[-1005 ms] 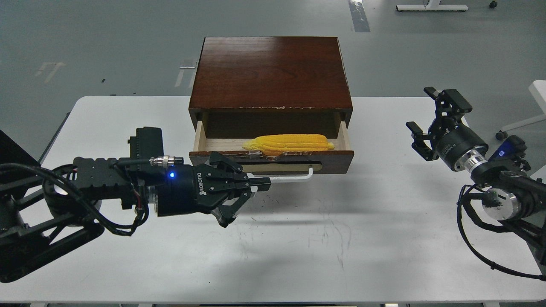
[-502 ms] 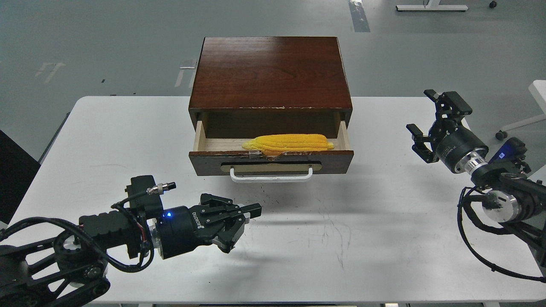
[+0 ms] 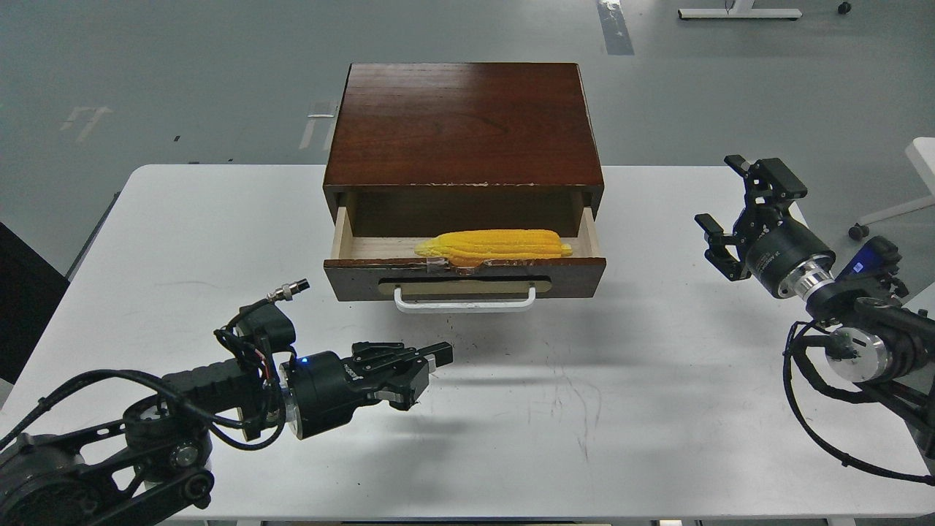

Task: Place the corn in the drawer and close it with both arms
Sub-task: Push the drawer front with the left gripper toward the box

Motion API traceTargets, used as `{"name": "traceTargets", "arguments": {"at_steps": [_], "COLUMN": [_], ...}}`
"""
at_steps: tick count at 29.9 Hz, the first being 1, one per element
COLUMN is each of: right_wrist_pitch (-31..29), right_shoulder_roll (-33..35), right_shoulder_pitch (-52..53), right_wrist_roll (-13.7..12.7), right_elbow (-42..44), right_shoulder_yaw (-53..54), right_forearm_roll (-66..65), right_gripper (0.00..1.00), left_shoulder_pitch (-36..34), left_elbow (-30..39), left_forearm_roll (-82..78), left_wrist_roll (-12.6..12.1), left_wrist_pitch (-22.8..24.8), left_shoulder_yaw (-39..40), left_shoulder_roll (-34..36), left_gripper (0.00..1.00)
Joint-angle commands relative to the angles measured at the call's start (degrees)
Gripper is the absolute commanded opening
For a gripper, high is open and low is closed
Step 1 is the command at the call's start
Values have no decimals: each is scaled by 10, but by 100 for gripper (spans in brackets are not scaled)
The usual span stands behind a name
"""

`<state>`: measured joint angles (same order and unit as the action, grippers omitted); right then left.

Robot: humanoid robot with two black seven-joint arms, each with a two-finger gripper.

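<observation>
The yellow corn [image 3: 493,246] lies lengthwise inside the open drawer [image 3: 577,274], close behind its front panel. The drawer sticks out of the dark brown cabinet [image 3: 464,124], and its white bar handle [image 3: 464,305] faces me. My left gripper [image 3: 426,372] is low over the table, in front of and left of the drawer. It points right, is closed and holds nothing. My right gripper [image 3: 733,213] hovers to the right of the cabinet, apart from it, open and empty.
The white table [image 3: 584,409] has scuff marks in front of the drawer. Grey floor lies beyond the table's far edge. A white chair or furniture base [image 3: 895,208] stands off the table's right side.
My left arm has dropped from the drawer's handle straight down towards the table and rolled its wrist. The corn, drawer and right arm have stayed nearly still.
</observation>
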<state>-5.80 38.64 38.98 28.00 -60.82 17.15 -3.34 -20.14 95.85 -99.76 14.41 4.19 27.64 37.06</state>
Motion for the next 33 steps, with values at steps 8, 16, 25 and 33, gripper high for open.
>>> {"name": "traceTargets", "arguments": {"at_steps": [8,16,25,33], "right_wrist_pitch": [0,0,0,0], "right_shoulder_roll": [-1,-1,-1,-1], "right_shoulder_pitch": [-8,-13,-13,-13], "right_wrist_roll": [0,0,0,0], "right_elbow": [-1,-1,-1,-1], "right_shoulder_yaw": [1,0,0,0], "right_forearm_roll": [-1,-1,-1,-1], "right_gripper": [99,99,99,99], "left_shoulder_pitch": [-9,-22,-37,-60], "left_elbow": [-35,-51,-49,-58], "left_forearm_roll": [54,80,101,106], "left_wrist_roll": [-10,-10,-10,-9], "left_wrist_pitch": [0,1,21,36], "left_shoulder_yaw": [11,12,12,12], "left_shoulder_roll": [-18,-24,-23,-24], "left_gripper": [0,0,0,0]}}
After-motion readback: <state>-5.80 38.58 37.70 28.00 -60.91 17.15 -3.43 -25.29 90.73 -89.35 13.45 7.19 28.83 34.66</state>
